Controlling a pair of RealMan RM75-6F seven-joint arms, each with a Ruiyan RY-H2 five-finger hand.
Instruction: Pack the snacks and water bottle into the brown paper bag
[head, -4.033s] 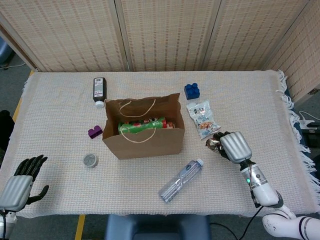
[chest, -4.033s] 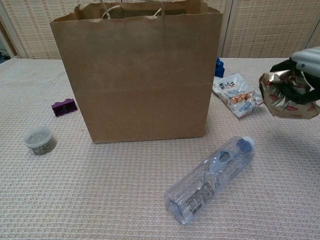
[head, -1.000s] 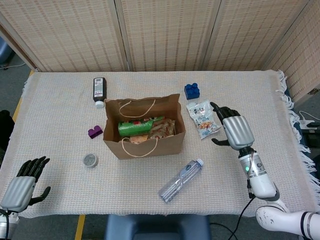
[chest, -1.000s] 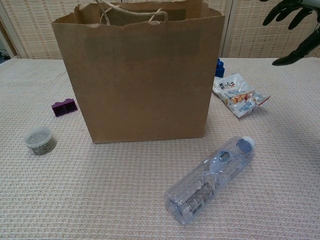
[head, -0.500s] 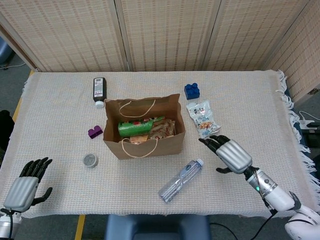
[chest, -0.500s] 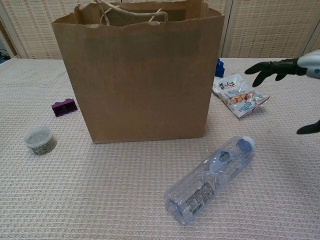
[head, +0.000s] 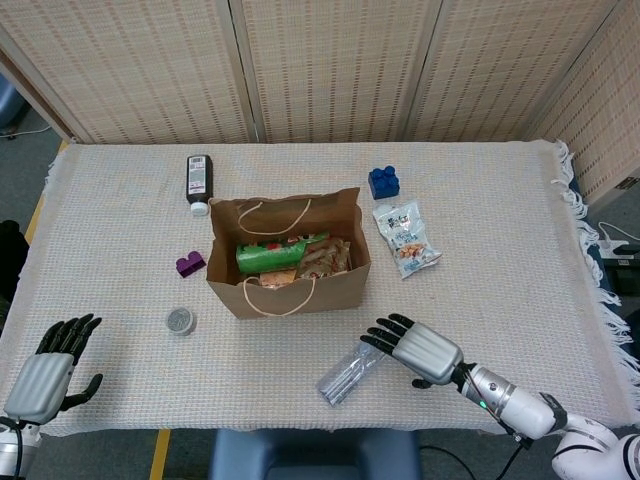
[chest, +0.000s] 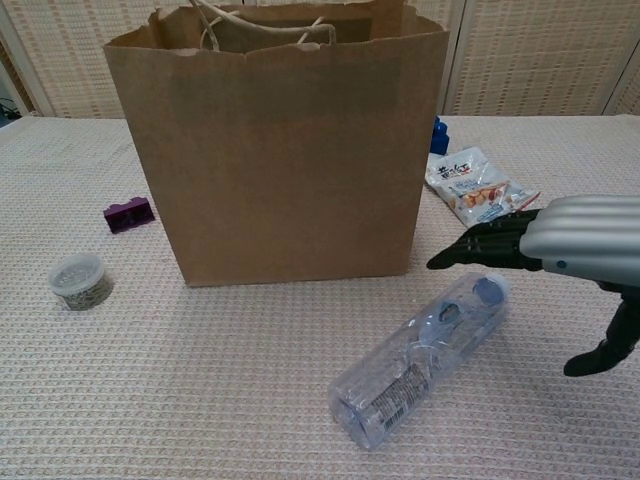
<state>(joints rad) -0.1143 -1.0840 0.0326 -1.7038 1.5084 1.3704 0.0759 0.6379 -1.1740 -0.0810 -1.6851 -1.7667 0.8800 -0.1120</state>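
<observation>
The brown paper bag (head: 300, 285) (chest: 280, 160) stands upright mid-table with a green snack pack (head: 268, 256) and other snacks inside. A clear water bottle (head: 347, 375) (chest: 420, 365) lies on its side in front of the bag. My right hand (head: 415, 350) (chest: 560, 250) hovers open just above the bottle's cap end, fingers pointing left and the thumb hanging down. A white snack packet (head: 405, 238) (chest: 475, 190) lies to the right of the bag. My left hand (head: 45, 375) rests open at the table's near left corner, holding nothing.
A dark bottle (head: 199, 182) lies behind the bag. A purple block (head: 189, 264) (chest: 128, 213) and a small round tin (head: 180, 320) (chest: 80, 280) sit left of the bag. A blue block (head: 384, 182) sits behind the white packet. The cloth's fringed edge (head: 585, 215) runs along the right.
My right hand has dropped and swung left from beside the white packet to just over the bottle's cap end. Earlier it held a shiny snack, which it no longer holds.
</observation>
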